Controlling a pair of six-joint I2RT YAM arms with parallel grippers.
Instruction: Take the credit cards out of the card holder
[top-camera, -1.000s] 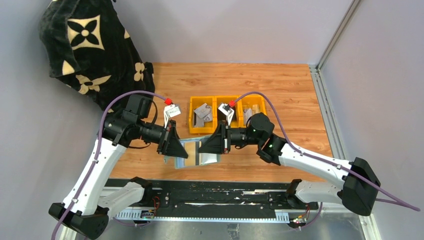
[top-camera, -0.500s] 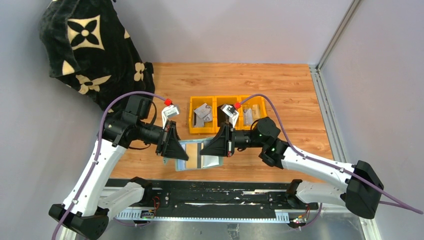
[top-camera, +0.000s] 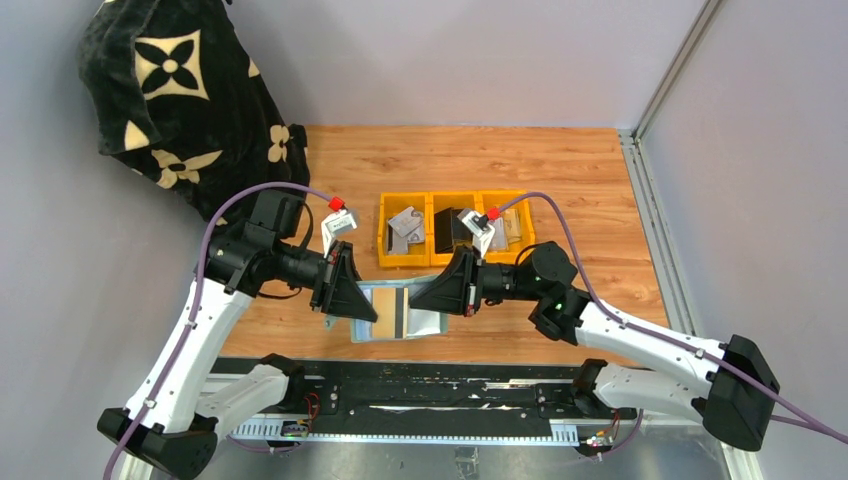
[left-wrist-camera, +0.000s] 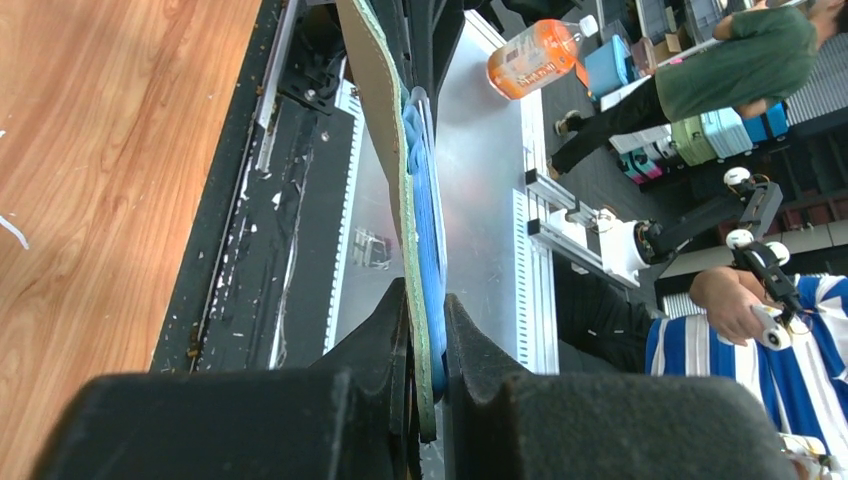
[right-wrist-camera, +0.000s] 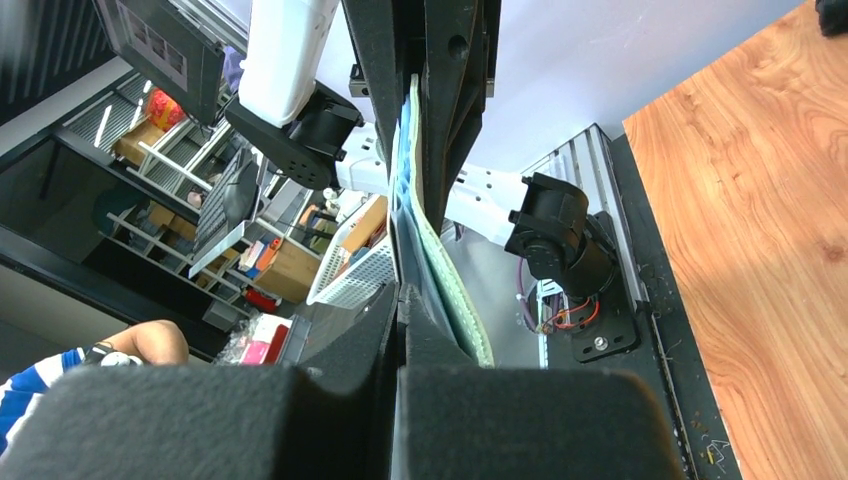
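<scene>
The pale green card holder (top-camera: 428, 322) hangs open above the table's near edge, stretched between my two grippers. My left gripper (top-camera: 362, 308) is shut on its left end; in the left wrist view the fingers (left-wrist-camera: 428, 310) pinch the green cover (left-wrist-camera: 385, 110) and the blue inner pockets (left-wrist-camera: 425, 200). A tan credit card (top-camera: 386, 315) with a dark stripe shows inside the holder. My right gripper (top-camera: 420, 298) is shut at the holder's right side. In its wrist view the jaws (right-wrist-camera: 398, 300) press on a thin edge, seemingly a card, while the green cover (right-wrist-camera: 450, 290) passes outside them.
Three yellow bins (top-camera: 383, 238) stand in a row behind the grippers, holding grey pieces and a black wallet-like item (top-camera: 448, 228). A black cloth with cream flowers (top-camera: 180, 90) hangs at the back left. The black base rail (top-camera: 420, 385) runs below the holder.
My right gripper closed and has moved to the right. The holder now lies more open, and the tan card with its stripe shows more. The left gripper has barely moved.
</scene>
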